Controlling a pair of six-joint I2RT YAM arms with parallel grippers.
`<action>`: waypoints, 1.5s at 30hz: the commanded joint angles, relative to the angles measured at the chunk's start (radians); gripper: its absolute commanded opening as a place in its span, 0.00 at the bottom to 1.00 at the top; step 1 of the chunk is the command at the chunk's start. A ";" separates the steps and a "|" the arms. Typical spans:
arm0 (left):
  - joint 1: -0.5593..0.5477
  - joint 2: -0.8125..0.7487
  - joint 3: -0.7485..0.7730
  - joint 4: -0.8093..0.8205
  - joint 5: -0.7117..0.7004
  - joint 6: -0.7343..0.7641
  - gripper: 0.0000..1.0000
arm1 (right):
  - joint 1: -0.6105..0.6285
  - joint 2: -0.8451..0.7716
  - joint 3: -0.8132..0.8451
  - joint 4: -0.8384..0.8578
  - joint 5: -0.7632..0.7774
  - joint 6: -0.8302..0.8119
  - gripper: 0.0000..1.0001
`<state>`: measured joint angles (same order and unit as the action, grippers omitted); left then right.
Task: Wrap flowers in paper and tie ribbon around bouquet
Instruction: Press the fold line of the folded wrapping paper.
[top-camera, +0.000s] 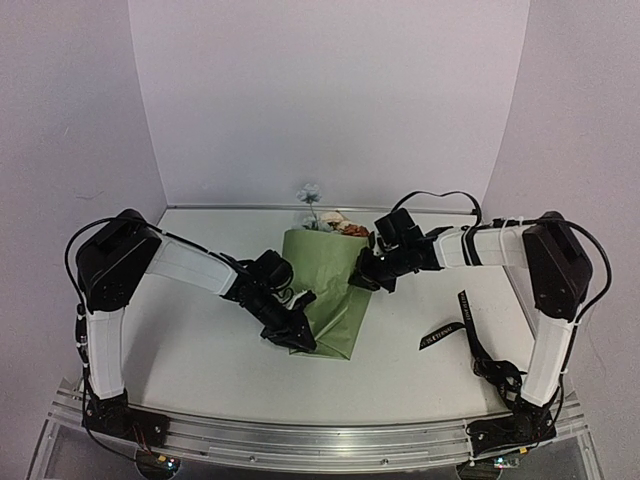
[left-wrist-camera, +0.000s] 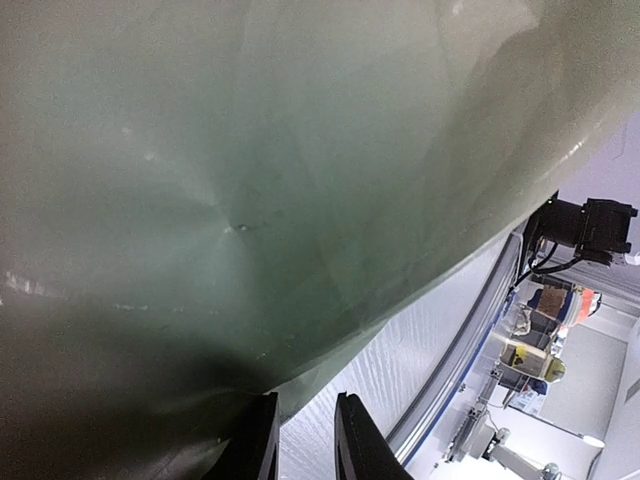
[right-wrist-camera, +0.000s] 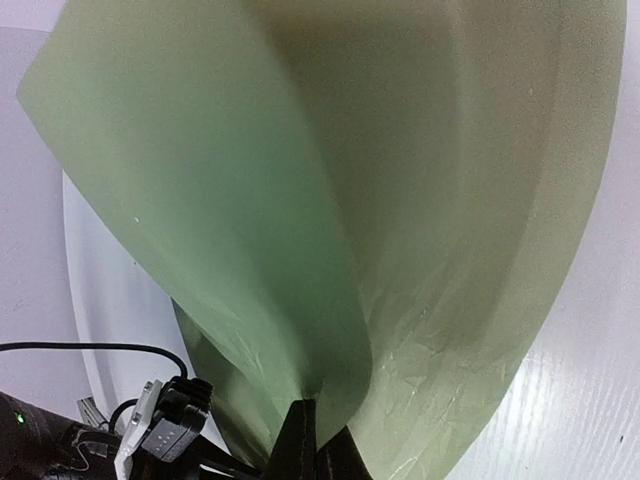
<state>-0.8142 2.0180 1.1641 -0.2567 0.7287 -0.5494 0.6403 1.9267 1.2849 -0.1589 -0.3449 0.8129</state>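
R. end effector (right-wrist-camera: 316, 418): jaws closed tight, pinching a gathered fold of the paper (right-wrist-camera: 300, 200) at the fingertips; the sheet fans up and out from the pinch and fills most of the R. wrist view, olive-green side to the camera. In the top view this grip sits on the paper's right edge, approx. mid-height of the wrap. L. end effector (left-wrist-camera: 305, 400): jaws narrow, a thin gap between the fingers (left-wrist-camera: 255, 440) with the white counter (top-camera: 200, 340) showing through it; the paper's lower edge comes down against the tip of the finger on the left of that view. Cannot tell whether any paper is caught there. From above, the L. end effector is at the lower left corner of the wrap, near its narrow end. Paper is curled into a loose cone at counter centre, narrow end toward the arm bases, wide end toward the back wall. Flowers (top-camera: 335, 224) are inside the cone, blooms out of the wide end, one pale blue bloom standing above the rest; stems hidden by the paper. Ribbon (top-camera: 450, 328) lies loose on the counter to the right of the wrap, well apart from it, near the R. arm's upright link, touched by neither end effector. Metal rail (top-camera: 300, 440) runs along the near counter edge and carries both arm bases.
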 joint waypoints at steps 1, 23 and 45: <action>-0.015 0.032 -0.010 0.001 -0.036 0.000 0.21 | 0.007 -0.070 -0.024 -0.022 0.051 -0.028 0.00; 0.012 -0.074 -0.079 0.084 -0.057 -0.045 0.18 | 0.030 -0.065 0.022 -0.195 0.145 -0.157 0.00; 0.012 0.030 -0.096 0.094 -0.053 -0.040 0.11 | 0.207 -0.230 -0.045 -0.222 0.150 0.028 0.28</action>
<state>-0.7994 2.0125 1.0912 -0.1467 0.7238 -0.6025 0.7991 1.7046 1.2655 -0.4742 -0.1426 0.7165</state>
